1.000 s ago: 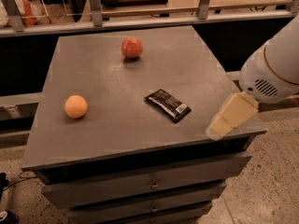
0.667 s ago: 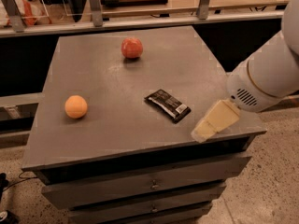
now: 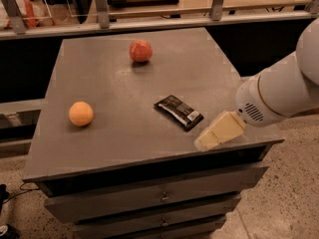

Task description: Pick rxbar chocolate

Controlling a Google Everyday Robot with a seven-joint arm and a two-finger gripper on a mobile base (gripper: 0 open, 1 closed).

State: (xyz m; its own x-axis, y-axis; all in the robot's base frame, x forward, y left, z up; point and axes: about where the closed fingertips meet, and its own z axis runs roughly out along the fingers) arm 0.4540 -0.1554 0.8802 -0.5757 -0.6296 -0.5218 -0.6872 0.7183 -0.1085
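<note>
The rxbar chocolate (image 3: pixel 178 112) is a flat black-wrapped bar with small white print. It lies on the grey cabinet top (image 3: pixel 114 88), right of the middle, turned diagonally. My gripper (image 3: pixel 203 142) is a cream-coloured piece on the end of the white arm (image 3: pixel 279 91). It hangs over the front right part of the top, just right of and nearer than the bar's near end, apart from it. It holds nothing that I can see.
A red apple (image 3: pixel 140 51) sits at the far middle of the top. An orange (image 3: pixel 80 113) sits at the left. Drawers (image 3: pixel 159 195) run below the front edge. A rail and shelf (image 3: pixel 149 14) stand behind the cabinet.
My arm and gripper have moved left and a little toward the front, closer to the bar. The bar and both fruits have not moved.
</note>
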